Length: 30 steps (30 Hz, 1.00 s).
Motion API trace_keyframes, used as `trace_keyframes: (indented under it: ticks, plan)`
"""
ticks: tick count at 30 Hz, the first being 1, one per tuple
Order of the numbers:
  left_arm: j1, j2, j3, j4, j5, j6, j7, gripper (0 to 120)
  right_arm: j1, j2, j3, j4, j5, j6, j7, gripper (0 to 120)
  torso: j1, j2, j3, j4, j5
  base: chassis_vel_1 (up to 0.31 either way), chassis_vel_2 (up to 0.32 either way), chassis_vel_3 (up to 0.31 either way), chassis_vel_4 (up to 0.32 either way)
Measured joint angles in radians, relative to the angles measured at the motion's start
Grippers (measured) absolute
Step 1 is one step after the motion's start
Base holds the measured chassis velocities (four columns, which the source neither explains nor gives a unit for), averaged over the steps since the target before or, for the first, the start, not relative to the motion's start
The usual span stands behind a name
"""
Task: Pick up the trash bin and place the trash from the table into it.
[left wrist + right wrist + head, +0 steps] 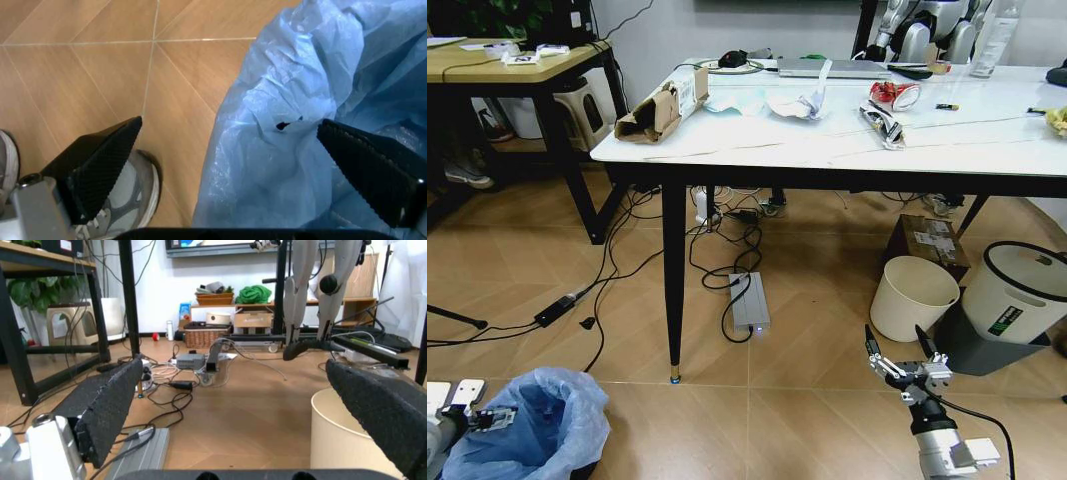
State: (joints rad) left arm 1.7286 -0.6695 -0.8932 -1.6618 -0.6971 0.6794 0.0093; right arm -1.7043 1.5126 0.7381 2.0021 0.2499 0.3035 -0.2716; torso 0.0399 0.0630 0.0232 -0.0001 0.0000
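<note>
The trash bin (542, 425), lined with a crinkly light-blue bag (300, 95), stands on the floor at the lower left. My left gripper (475, 410) is at its left rim. In the left wrist view this gripper (230, 150) is open, with the bag's rim between its fingers and not pinched. On the marble table (757, 150) lie torn brown cardboard (662, 105), crumpled pale paper (762, 102), a crushed red can (893, 95) and a wrapper (882, 123). My right gripper (903, 352) hangs open and holds nothing, low over the floor in front of the table.
A cream bucket (914, 297) and a white bin with a black rim (1017, 290) stand at the right under the table. Cables and a grey power box (749, 300) lie around the black table leg (673, 290). A shoe (123, 200) is beside the bin.
</note>
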Motion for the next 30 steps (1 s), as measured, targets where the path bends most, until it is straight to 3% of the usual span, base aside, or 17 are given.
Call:
trace_keyframes:
  ticks: [11,30]
  plan:
    - [0.085,0.012,-0.025,-0.029,-0.003,0.001,0.013,100,0.003,0.001,0.0,-0.007,0.0,-0.001,0.0,100,0.0,0.0,0.0,0.0002,0.0001,0.0,0.0,0.0,0.0]
    - [0.205,-0.037,-0.125,-0.116,-0.009,0.015,0.011,100,0.012,-0.006,-0.015,-0.01,0.001,-0.001,0.0,100,0.0,0.0,0.0,0.0001,0.0,0.0,0.0,0.0,0.0]
